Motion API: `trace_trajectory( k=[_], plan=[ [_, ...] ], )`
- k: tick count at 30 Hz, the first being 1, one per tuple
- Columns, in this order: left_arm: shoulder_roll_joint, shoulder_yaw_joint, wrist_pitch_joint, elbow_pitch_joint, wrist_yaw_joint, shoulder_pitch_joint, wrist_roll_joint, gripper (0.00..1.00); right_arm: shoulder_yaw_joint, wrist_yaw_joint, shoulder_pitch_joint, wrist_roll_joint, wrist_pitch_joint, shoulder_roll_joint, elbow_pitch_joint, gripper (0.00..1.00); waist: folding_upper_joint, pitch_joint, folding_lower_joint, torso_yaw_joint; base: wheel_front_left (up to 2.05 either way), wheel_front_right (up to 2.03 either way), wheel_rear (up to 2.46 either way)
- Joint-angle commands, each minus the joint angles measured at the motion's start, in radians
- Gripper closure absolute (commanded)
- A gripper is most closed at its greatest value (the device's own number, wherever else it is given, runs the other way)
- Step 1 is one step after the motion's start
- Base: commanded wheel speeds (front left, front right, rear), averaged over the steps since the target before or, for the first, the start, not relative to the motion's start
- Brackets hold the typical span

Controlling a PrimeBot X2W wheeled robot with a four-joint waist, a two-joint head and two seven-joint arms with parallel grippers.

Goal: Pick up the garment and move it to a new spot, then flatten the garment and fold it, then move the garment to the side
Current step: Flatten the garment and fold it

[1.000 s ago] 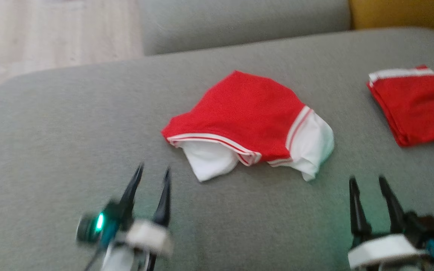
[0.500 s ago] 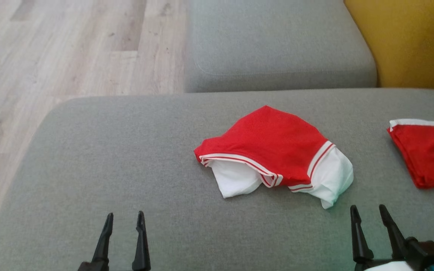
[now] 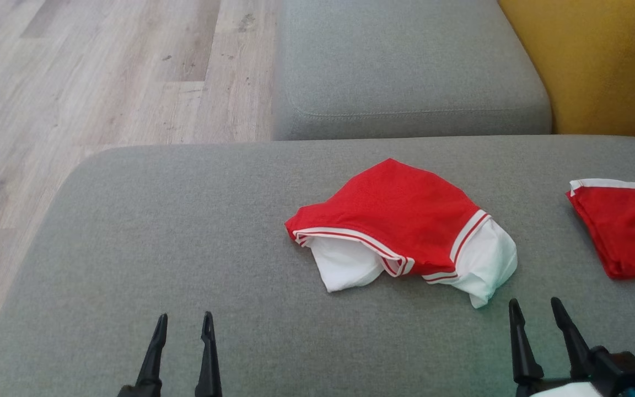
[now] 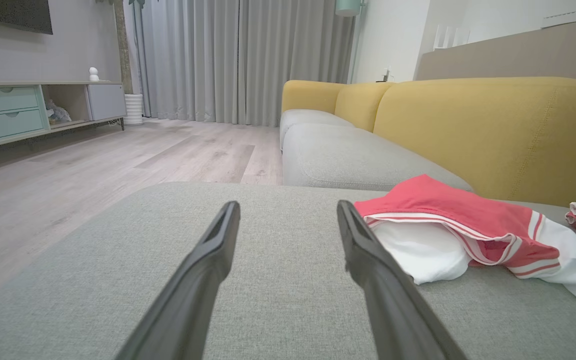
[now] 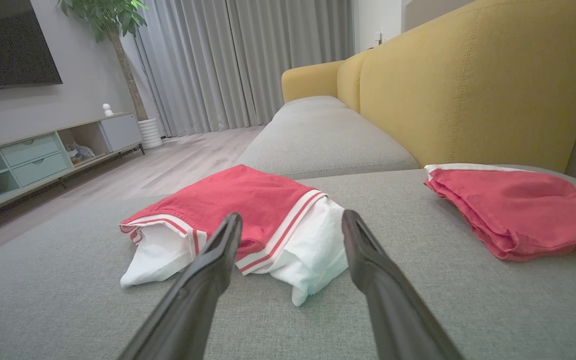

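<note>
Red-and-white garment crumpled on cushion, just beyond right fingers, farther from left fingers, both spread empty

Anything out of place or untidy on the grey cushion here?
The red and white garment lies crumpled on the grey cushion, white fabric bunched out from under its striped hem, unlike the folded red garment lying flat to its right. The left gripper and right gripper are open, short of it, holding nothing. No damage visible.

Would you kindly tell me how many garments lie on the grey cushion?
2: a crumpled red-and-white garment centred on the cushion; a folded red garment at its right edge, partly cropped. Others may be off-frame.
</note>
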Motion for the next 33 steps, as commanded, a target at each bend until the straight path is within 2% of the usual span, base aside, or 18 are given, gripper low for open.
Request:
trace_trajectory(
  k=[1, 14, 16, 21, 29, 33],
  plan=[
    [-0.005, 0.027, -0.009, -0.028, 0.002, -0.032, 0.008, 0.00, 0.024, 0.007, -0.026, -0.006, -0.004, -0.007, -0.037, 0.00, -0.0001, 0.003, 0.0000, -0.001, 0.00, 0.00, 0.00],
    [-0.005, 0.005, -0.009, 0.001, -0.012, -0.053, -0.003, 0.00, 0.017, 0.007, -0.030, 0.003, -0.004, -0.007, -0.031, 0.00, -0.0001, 0.022, 0.0000, -0.001, 0.00, 0.00, 0.00],
    [-0.005, -0.014, -0.009, 0.019, -0.025, -0.068, -0.013, 0.00, 0.020, 0.007, -0.033, 0.000, -0.004, -0.007, -0.030, 0.00, -0.0001, 0.032, 0.0000, -0.006, 0.00, 0.00, 0.00],
    [-0.005, -0.122, -0.010, 0.106, -0.084, -0.161, -0.037, 0.00, 0.045, 0.007, -0.054, -0.013, -0.004, -0.008, -0.024, 0.00, -0.0001, 0.077, 0.0000, -0.052, 0.00, 0.00, 0.00],
    [-0.005, -0.362, -0.010, 0.340, -0.170, -0.426, -0.155, 0.00, 0.110, 0.007, -0.119, -0.023, -0.004, -0.029, -0.024, 0.00, -0.0001, 0.191, 0.0000, -0.186, 0.00, 0.00, 0.00],
    [-0.005, -0.439, -0.003, 0.410, -0.206, -0.532, -0.359, 0.00, 0.121, 0.007, -0.157, -0.024, -0.004, -0.031, -0.028, 0.00, -0.0001, 0.250, 0.0000, -0.256, 0.00, 0.00, 0.00]
  ],
)
